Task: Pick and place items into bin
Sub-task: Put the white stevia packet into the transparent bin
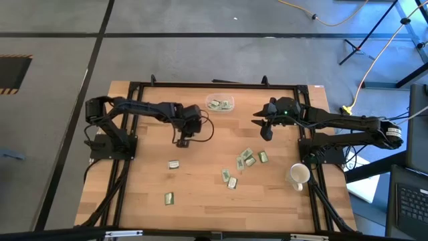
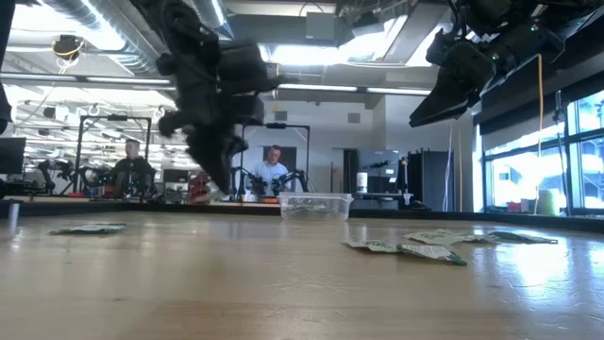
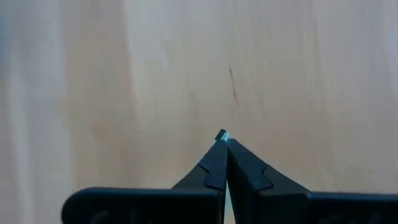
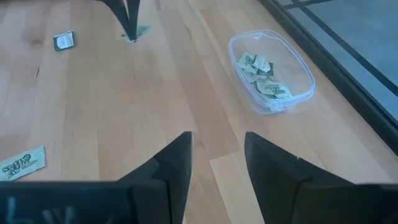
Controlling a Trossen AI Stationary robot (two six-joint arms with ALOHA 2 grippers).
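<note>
The left end effector (image 1: 182, 142) sat left of centre in the overhead shot, its fingers (image 3: 214, 163) pinched together, and the wrist camera showed a sliver of pale green sticking out at the tip. Looked like it was clamped on one small flat pale-green-and-white packet (image 3: 222, 134), though that bit was too tiny to be sure. My take: lift straight up first, don't drag, because a grip on just the edge of a flat packet is easy to lose. Then swing toward the small clear plastic tray with low walls (image 1: 220, 104) at the upper middle of the frame, get right over it and low before letting go, since the walls are shallow.

That tray already had a few packets in it. The other loose packets (image 1: 245, 163) were scattered lower centre-right on the wooden tabletop (image 1: 200, 187), two more off to the lower left. The right end effector (image 1: 261, 127) hovered just right of the tray, fingers apart, holding nothing. A white cup (image 1: 298, 175) lay lower right.
</note>
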